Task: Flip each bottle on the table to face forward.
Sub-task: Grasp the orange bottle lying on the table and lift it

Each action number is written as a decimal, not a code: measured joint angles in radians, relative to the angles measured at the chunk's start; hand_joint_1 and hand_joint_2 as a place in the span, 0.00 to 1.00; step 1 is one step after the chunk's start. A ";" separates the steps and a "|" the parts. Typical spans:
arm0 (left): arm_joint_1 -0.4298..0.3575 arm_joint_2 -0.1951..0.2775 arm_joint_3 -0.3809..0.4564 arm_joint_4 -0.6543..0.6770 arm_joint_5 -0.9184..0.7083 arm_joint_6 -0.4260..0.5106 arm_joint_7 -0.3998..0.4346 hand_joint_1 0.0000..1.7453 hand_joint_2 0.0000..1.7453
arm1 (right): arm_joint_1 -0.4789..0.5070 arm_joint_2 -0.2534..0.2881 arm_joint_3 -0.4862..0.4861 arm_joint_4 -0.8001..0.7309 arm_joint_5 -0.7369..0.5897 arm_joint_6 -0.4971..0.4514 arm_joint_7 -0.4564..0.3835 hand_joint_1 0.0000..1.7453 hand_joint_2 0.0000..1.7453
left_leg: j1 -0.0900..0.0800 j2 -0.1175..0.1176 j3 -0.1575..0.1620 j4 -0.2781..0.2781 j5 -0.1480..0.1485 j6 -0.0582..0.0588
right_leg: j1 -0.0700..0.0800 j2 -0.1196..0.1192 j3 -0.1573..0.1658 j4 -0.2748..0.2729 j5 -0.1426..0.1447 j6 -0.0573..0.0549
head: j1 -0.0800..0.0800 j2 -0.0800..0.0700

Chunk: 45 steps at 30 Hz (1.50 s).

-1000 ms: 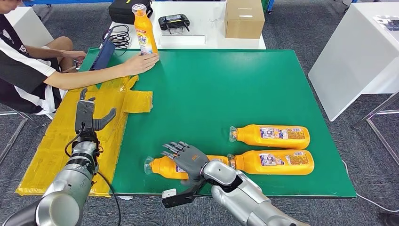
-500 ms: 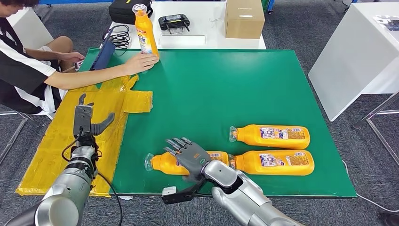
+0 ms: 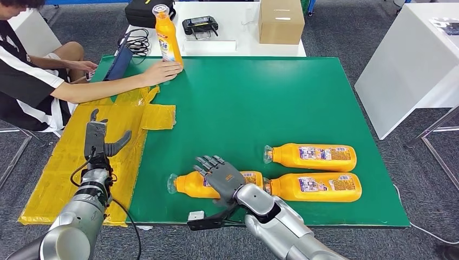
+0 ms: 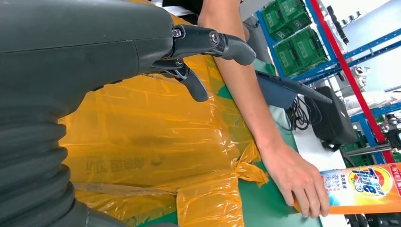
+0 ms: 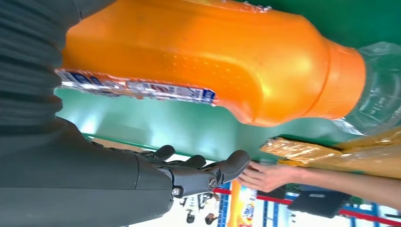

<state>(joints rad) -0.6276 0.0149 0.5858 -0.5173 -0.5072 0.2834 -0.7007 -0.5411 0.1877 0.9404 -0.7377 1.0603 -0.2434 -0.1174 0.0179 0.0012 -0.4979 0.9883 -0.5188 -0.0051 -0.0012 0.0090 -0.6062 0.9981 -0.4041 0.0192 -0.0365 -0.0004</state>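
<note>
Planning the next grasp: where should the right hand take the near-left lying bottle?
Grip the near-left bottle around its broad orange body, coming from above, where the right hand hovers open. It lies flat, cap pointing left, and the neck looks too narrow to hold well.

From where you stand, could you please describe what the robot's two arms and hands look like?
Both arms are rounded silver metal. The left hand is grey with darker fingers above a black-banded wrist, and a thin black cable loops beside it. The right hand is dark grey with black fingers; a small pale-faced black module sits under its wrist.
</note>
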 joint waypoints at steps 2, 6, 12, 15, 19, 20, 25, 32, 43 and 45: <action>0.001 0.000 0.001 0.000 -0.002 -0.002 0.000 0.00 1.00 | 0.000 0.000 -0.006 0.004 0.007 -0.003 0.013 0.00 1.00 | 0.000 0.000 0.000 0.000 0.000 0.000 | 0.000 0.000 0.000 0.000 0.000 0.000 | 0.000 0.000; 0.006 0.000 0.003 0.000 -0.006 -0.010 0.000 0.00 1.00 | 0.000 0.004 -0.022 0.014 0.026 -0.014 0.043 0.00 1.00 | 0.000 0.000 0.000 0.000 0.000 0.000 | 0.000 0.000 0.000 0.000 0.000 0.000 | 0.000 0.000; 0.013 0.000 0.007 0.000 -0.007 -0.020 0.000 0.00 1.00 | 0.001 0.014 -0.043 0.028 0.075 -0.030 0.090 0.00 1.00 | 0.000 0.000 0.000 0.000 0.000 0.000 | 0.000 0.000 0.000 0.000 0.000 0.000 | 0.000 0.000; 0.014 0.000 0.011 0.000 -0.007 -0.025 0.000 0.00 1.00 | 0.001 0.017 -0.056 0.038 0.095 -0.030 0.107 0.00 1.00 | 0.000 0.000 0.000 0.000 0.000 0.000 | 0.000 0.000 0.000 0.000 0.000 0.000 | 0.000 0.000; 0.013 -0.001 0.013 0.000 -0.008 -0.032 0.002 0.00 1.00 | -0.005 0.020 -0.078 0.068 0.104 -0.026 0.121 0.00 1.00 | 0.000 0.000 0.000 0.000 0.000 0.000 | 0.000 0.000 0.000 0.000 0.000 0.000 | 0.000 0.000; 0.013 -0.001 0.013 0.000 -0.008 -0.032 0.003 0.00 1.00 | -0.008 0.022 -0.084 0.078 0.104 -0.025 0.122 0.00 1.00 | 0.000 0.000 0.000 0.000 0.000 0.000 | 0.000 0.000 0.000 0.000 0.000 0.000 | 0.000 0.000; 0.013 -0.005 0.014 0.000 -0.009 -0.032 0.006 0.00 1.00 | -0.019 0.027 -0.103 0.106 0.104 -0.024 0.124 0.00 1.00 | 0.000 0.000 0.000 0.000 0.000 0.000 | 0.000 0.000 0.000 0.000 0.000 0.000 | 0.000 0.000; 0.012 -0.008 0.015 0.000 -0.011 -0.033 0.008 0.00 1.00 | -0.030 0.034 -0.122 0.132 0.096 -0.005 0.126 0.16 1.00 | 0.000 0.000 0.000 0.000 0.000 0.000 | 0.000 0.000 0.000 0.000 0.000 0.000 | 0.000 0.000; -0.006 -0.018 0.013 0.012 -0.027 -0.032 0.013 0.00 1.00 | -0.076 0.040 -0.152 0.204 0.064 0.054 0.075 0.99 1.00 | 0.000 0.000 0.001 0.000 0.000 0.000 | 0.000 0.000 0.000 0.000 0.000 0.000 | 0.000 0.000; -0.008 -0.019 0.012 0.015 -0.027 -0.032 0.015 0.00 1.00 | -0.082 0.040 -0.156 0.213 0.059 0.061 0.070 1.00 1.00 | 0.000 0.000 0.001 0.000 0.000 0.000 | 0.000 0.000 0.000 0.000 0.000 0.000 | 0.000 0.000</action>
<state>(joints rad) -0.6359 -0.0040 0.5975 -0.5023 -0.5341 0.2511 -0.6862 -0.6231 0.2281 0.7849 -0.5249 1.1194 -0.1821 -0.0475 0.0177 0.0014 -0.4969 0.9883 -0.5188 -0.0051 -0.0012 0.0090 -0.6060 0.9981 -0.4040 0.0192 -0.0366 -0.0004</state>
